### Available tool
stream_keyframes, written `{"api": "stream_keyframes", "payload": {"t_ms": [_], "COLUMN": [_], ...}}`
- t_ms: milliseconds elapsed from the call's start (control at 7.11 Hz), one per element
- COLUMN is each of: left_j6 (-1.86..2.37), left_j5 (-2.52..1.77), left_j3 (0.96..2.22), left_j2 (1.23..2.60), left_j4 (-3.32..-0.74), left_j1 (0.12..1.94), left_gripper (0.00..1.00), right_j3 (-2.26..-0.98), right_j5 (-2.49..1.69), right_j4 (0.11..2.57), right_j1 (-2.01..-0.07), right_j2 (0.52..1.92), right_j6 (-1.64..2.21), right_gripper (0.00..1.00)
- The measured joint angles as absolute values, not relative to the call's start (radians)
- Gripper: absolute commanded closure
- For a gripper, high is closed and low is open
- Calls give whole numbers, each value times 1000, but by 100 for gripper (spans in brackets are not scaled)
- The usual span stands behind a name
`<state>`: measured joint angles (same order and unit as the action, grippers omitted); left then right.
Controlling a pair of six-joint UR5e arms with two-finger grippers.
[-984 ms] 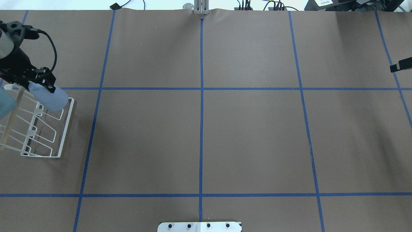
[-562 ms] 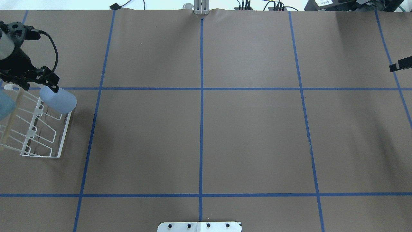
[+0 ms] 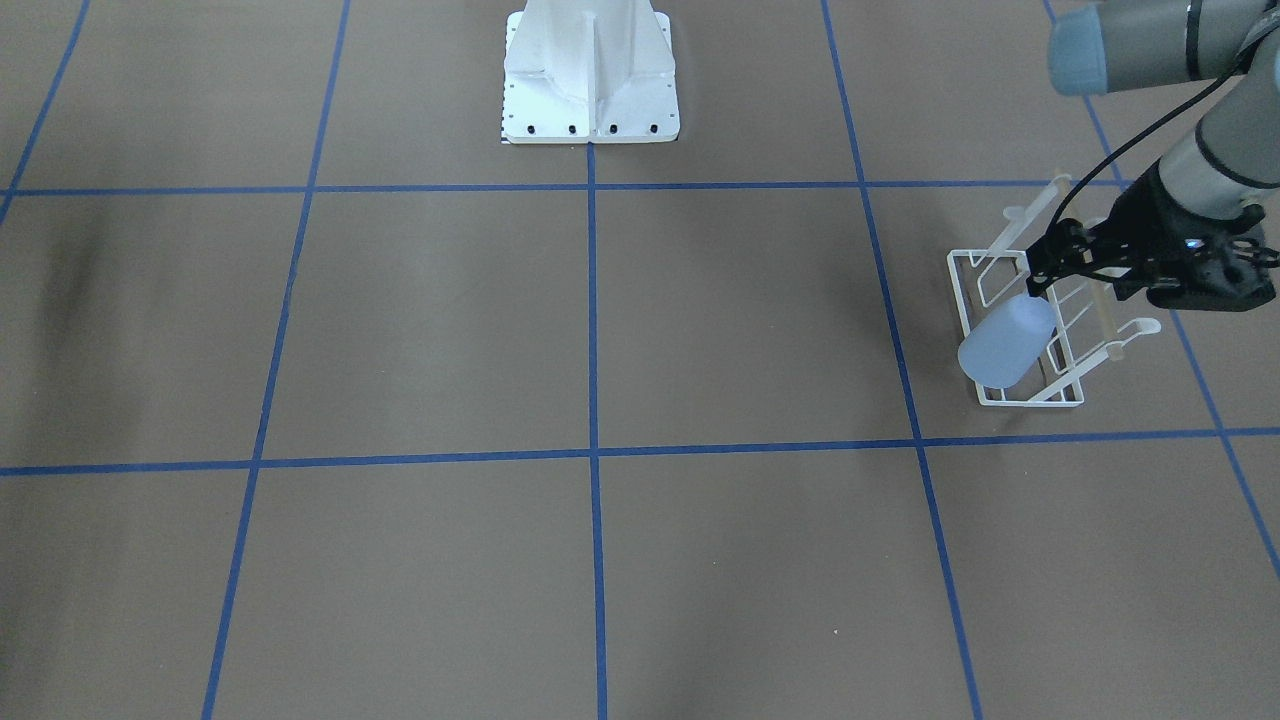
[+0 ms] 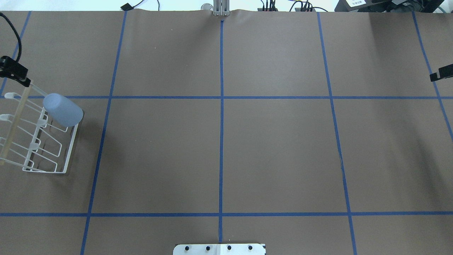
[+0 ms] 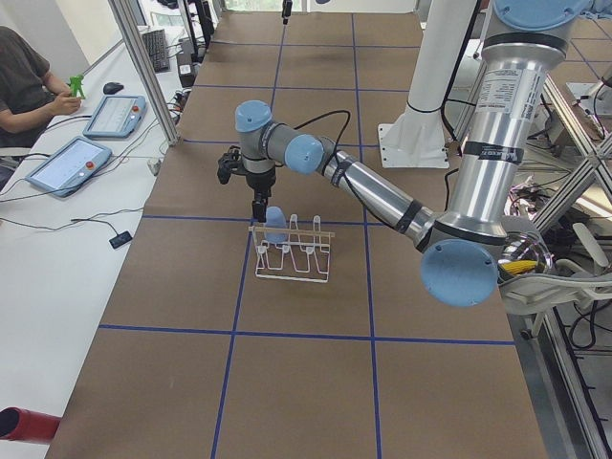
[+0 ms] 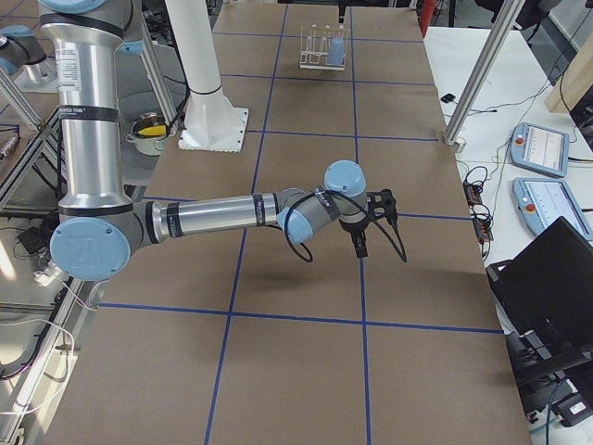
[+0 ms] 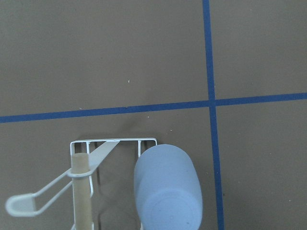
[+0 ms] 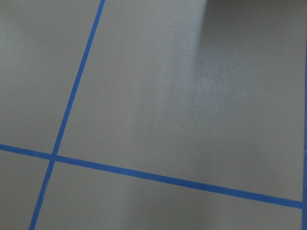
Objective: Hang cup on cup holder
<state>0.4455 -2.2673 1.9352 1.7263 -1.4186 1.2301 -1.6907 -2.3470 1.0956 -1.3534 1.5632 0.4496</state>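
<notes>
One cup (image 4: 63, 109) hangs tilted, mouth-down, on the far prong of the rack (image 4: 73, 141), table left. We note left gripper (image 3: 1040, 272) empty, jaws spread, near its base. Right gripper (image 6: 359, 247): empty; jaws open or shut, cannot tell.

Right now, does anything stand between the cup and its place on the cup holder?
Nothing visible does. The cup already sits tilted, mouth down, over the end prong of the cup holder. The left tool hangs above the rack, apart from the cup, with nothing between them.
</notes>
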Motion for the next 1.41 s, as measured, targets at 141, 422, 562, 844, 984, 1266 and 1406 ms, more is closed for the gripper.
{"api": "stream_keyframes", "payload": {"t_ms": [141, 422, 562, 844, 984, 1266, 1406], "left_j6": [368, 270, 198, 45, 19, 0, -4], "left_j5": [-2264, -2260, -2257, -2254, -2254, -2258, -2262], "left_j3": [1919, 1893, 1881, 1856, 1839, 1773, 1734], "left_j2": [1685, 1623, 1609, 1601, 1599, 1600, 1602], "left_j4": [-1420, -1426, -1433, -1439, -1442, -1498, -1538], "left_j1": [1272, 1351, 1393, 1440, 1450, 1470, 1484], "left_gripper": [1, 1, 1, 1, 1, 1, 1], "right_j3": [-1691, -1693, -1696, -1699, -1700, -1704, -1706], "right_j5": [-2346, -2336, -2333, -2330, -2329, -2329, -2330], "right_j4": [1138, 1291, 1379, 1486, 1506, 1517, 1518], "right_j1": [-1368, -1429, -1459, -1493, -1499, -1504, -1506], "right_j2": [1564, 1556, 1544, 1545, 1561, 1582, 1586], "right_j6": [425, 285, 211, 95, 54, 28, 24], "right_gripper": [0, 0, 0, 0, 0, 0, 0]}}
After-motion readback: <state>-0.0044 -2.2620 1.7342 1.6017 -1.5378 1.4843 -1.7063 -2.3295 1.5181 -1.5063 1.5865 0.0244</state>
